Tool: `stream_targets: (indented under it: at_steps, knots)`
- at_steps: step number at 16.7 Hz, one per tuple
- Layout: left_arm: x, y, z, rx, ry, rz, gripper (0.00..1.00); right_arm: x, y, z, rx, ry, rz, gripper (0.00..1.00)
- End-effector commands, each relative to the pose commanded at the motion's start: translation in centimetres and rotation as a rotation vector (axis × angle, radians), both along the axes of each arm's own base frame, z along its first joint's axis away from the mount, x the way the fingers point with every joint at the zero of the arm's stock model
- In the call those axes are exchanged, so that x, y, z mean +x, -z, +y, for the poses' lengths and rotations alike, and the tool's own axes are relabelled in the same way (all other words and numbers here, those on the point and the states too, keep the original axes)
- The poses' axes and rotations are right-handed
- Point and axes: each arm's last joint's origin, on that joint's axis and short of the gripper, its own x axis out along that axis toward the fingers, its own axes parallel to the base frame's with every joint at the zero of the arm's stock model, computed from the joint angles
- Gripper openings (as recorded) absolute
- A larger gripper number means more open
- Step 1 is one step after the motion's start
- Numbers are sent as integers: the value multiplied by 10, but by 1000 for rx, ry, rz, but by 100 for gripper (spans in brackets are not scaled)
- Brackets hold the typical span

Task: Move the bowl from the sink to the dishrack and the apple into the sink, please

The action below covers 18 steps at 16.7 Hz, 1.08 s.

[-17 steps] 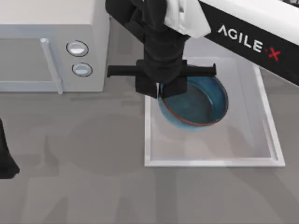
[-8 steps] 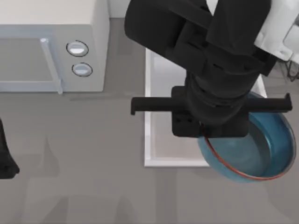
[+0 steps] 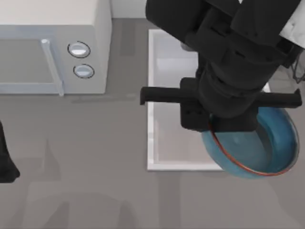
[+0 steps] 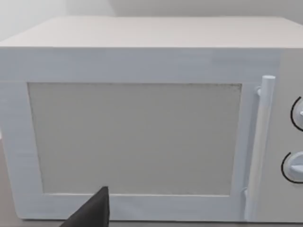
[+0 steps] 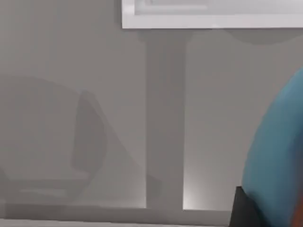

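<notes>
From above, the right arm reaches over the sink [image 3: 164,143], and its right end effector [image 3: 212,130] is clamped on the near-left part of the rim of the bowl [image 3: 255,150]. The bowl is blue and glossy, with a thin red rim, and it is lifted and tilted. It hangs over the front right corner of the sink, so one part is above the white basin and the other part is beyond the front rim, above the grey tabletop [image 3: 95,181]. A long black bar of the end effector stretches across the sink, just over the bowl.

In the right wrist view the blue wall of the bowl [image 5: 279,156] is very near to the camera at one edge, with a dark piece of the end effector against it. Behind it I see the grey tabletop [image 5: 61,71] and the white rim of the sink [image 5: 208,21].

At the right edge of the top view, some thin dark wires of the dishrack [image 3: 299,71] are visible beside the arm.

The left arm stays parked at the left edge of the tabletop. Its wrist camera faces the white microwave [image 4: 137,137], with the door, the handle and two knobs. A dark tip of the left end effector [image 4: 92,213] shows low in that view, and I cannot tell if its fingers are apart or together. The microwave [image 3: 52,47] stands at the back left of the tabletop, to the left of the sink.
</notes>
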Motion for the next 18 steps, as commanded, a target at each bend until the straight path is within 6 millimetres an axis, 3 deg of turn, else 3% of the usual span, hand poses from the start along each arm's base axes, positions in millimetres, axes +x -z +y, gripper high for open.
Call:
stream_targets:
  at_steps: [3, 5, 10, 12, 15, 18]
  knots:
    - [0, 0, 0, 0, 0, 0, 100, 28, -8, -29, 150, 9, -64, 0]
    - [0, 0, 0, 0, 0, 0, 100, 54, -14, -59, 266, 23, -159, 0]
    - [0, 0, 0, 0, 0, 0, 100, 107, -36, -167, 422, 52, -600, 0]
    - [0, 0, 0, 0, 0, 0, 100, 116, -45, -216, 388, 56, -816, 0]
    - [0, 0, 0, 0, 0, 0, 100, 112, -57, -285, 238, 55, -1100, 0]
    - [0, 0, 0, 0, 0, 0, 100, 98, -63, -336, 51, 52, -1274, 0]
